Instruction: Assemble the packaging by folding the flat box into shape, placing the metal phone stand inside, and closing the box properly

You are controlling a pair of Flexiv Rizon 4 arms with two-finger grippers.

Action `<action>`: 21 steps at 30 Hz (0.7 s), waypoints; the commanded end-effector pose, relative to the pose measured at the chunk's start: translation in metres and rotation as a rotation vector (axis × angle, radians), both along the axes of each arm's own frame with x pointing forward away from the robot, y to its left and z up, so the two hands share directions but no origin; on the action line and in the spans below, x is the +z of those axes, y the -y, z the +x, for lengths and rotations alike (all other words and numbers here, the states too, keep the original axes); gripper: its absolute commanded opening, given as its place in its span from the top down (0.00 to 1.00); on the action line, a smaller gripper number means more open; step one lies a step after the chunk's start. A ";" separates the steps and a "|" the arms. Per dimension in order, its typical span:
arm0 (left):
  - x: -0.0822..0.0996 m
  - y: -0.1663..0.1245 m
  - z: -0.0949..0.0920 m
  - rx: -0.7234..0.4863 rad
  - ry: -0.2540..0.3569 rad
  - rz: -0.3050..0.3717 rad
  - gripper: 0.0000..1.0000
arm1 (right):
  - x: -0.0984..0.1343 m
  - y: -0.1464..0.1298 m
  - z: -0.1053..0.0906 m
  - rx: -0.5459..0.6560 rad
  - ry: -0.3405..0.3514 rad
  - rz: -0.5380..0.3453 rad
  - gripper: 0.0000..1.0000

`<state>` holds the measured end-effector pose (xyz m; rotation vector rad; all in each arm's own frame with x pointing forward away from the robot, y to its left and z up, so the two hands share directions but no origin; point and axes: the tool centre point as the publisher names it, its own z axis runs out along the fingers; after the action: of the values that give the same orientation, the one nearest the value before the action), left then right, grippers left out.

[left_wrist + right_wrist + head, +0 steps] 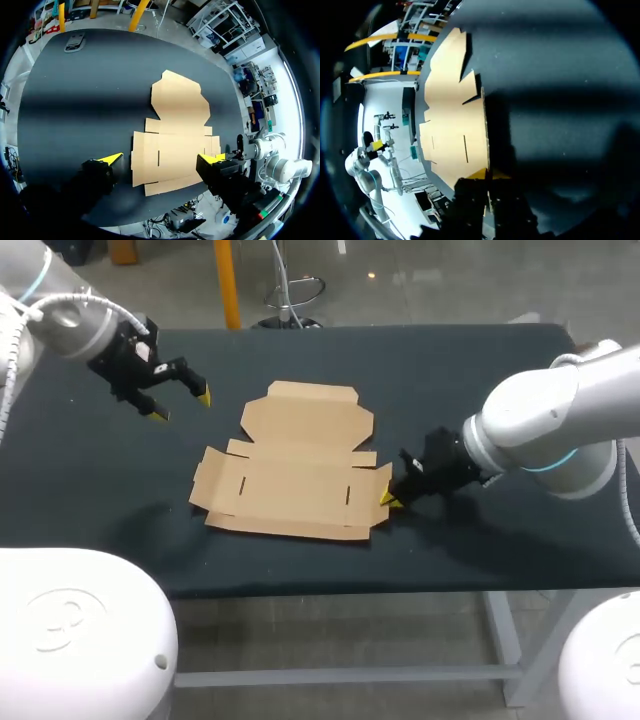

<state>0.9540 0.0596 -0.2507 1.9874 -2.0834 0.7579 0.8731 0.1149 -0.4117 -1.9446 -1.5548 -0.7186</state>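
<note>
head view, box: flat box (295, 475) lies unfolded mid-worktop (480, 390).
head view, arms: left gripper (183, 406) hovers near the rear left corner; right gripper (388, 498) sits low at the box's right flap.
left wrist view, pincer: tips apart, empty, box ahead.
right wrist view, pincer: flap edge at it; clamped or not, cannot tell.
handling: probably light, stiff card; pinch a flap edge.

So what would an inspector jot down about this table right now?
Surface: black table, no marks seen.
Job's things: flat cardboard box lying unfolded mid-table; small grey object at a far corner, maybe the phone stand, too small to tell.
Clutter: nothing seen.
Grippers: left gripper open, above the table, apart from the box; right gripper low at the box's side flap.
Cables: white coiled hose trailing behind the left gripper.
Surroundings: nothing seen reaching over the table.
</note>
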 end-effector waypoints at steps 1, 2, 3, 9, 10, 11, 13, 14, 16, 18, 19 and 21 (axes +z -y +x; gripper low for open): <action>0.001 0.001 0.000 0.001 -0.003 0.006 0.00 | 0.001 0.008 0.003 0.035 -0.013 0.025 1.00; 0.001 0.001 0.000 0.001 -0.003 0.006 0.00 | 0.002 0.010 0.002 0.040 -0.011 0.027 1.00; 0.001 0.001 0.000 0.001 -0.003 0.006 0.00 | 0.004 0.013 0.001 0.040 -0.007 0.021 1.00; 0.001 0.001 0.000 0.001 -0.003 0.006 0.00 | 0.012 0.022 0.000 0.078 0.018 0.024 1.00; 0.001 0.001 0.000 0.001 -0.003 0.006 0.00 | 0.013 0.023 0.000 0.086 0.021 0.014 1.00; 0.001 0.001 0.000 0.001 -0.003 0.006 0.00 | 0.013 0.023 0.000 0.097 0.024 0.014 1.00; 0.001 0.001 0.000 0.001 -0.003 0.006 0.00 | 0.013 0.025 0.001 0.125 0.032 0.032 1.00; 0.001 0.001 0.000 0.001 -0.003 0.006 0.00 | 0.013 0.026 0.001 0.134 0.042 0.029 1.00; 0.001 0.001 0.000 0.001 -0.003 0.006 0.00 | 0.012 0.028 0.002 0.144 0.058 0.023 1.00; 0.001 0.001 0.000 0.001 -0.003 0.006 0.00 | 0.010 0.030 0.004 0.153 0.065 0.025 1.00; 0.001 0.001 0.000 0.001 -0.003 0.006 0.00 | 0.009 0.031 0.006 0.163 0.066 0.028 1.00; 0.001 0.001 0.000 0.001 -0.003 0.006 0.00 | 0.007 0.033 0.009 0.179 0.075 0.034 1.00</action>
<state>0.9539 0.0596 -0.2507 1.9875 -2.0835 0.7582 0.8753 0.0860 -0.4006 -1.7754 -1.7350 -0.7435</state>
